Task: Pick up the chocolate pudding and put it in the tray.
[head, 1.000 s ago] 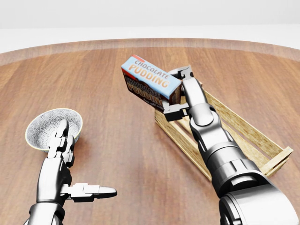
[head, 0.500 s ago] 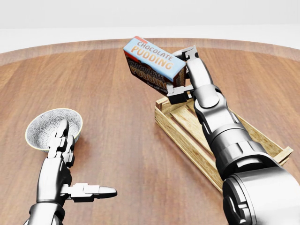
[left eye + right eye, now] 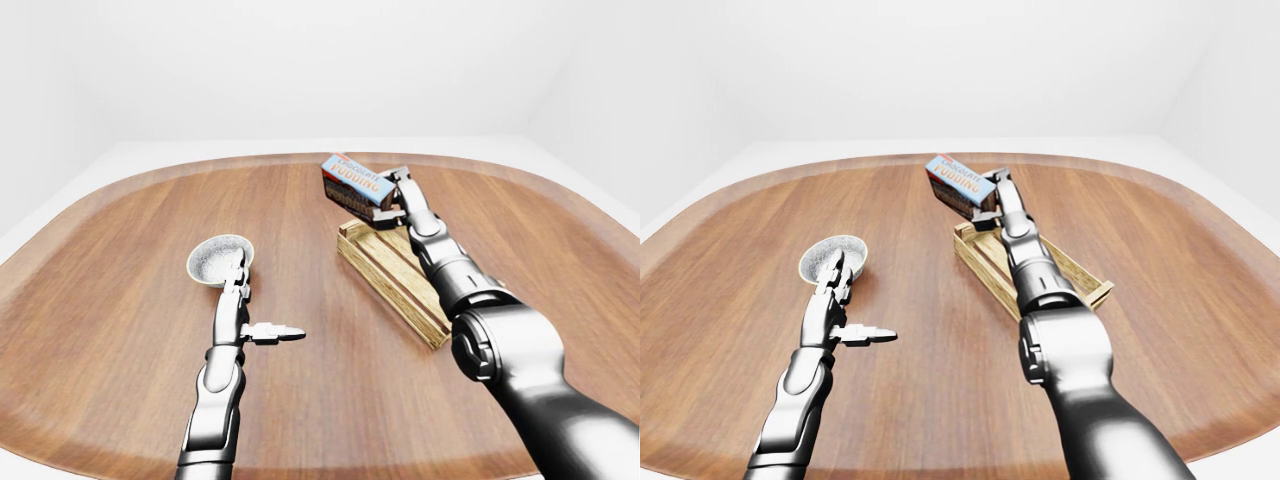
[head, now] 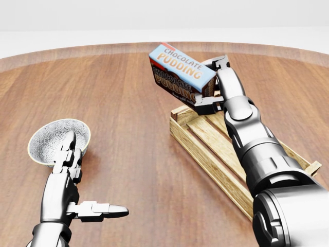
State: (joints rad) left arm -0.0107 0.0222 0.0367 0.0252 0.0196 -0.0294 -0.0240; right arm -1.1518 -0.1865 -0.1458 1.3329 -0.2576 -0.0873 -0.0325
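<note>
Since the earlier head-view frames, the right hand (image 4: 208,88) had carried the blue and brown chocolate pudding box (image 4: 181,77) up and to the right in that view, from just beyond and left of the tray's far end to a position above the tray's upper-left end. The camera had not shifted; the bowl and left arm sat at the same places throughout.

At the moment inspected, the right hand's fingers were closed round the right end of the pudding box, one finger over its top edge and another under its lower edge. The box was held clear of the table, tilted, with its lettered blue face turned upward and its left end highest. It was not inside the tray.

The slatted light wooden tray (image 4: 205,154) lay on the round brown wooden table (image 4: 128,103), running diagonally from centre toward the lower right of the head view. The right forearm crossed over most of it.

The left hand (image 4: 77,175) rested low over the table at lower left, fingers extended and spread, one pointing right, holding nothing. Its upper fingertips lay at the rim of the small white speckled bowl (image 4: 51,139); contact could not be confirmed. The bowl stood well apart from the tray.
</note>
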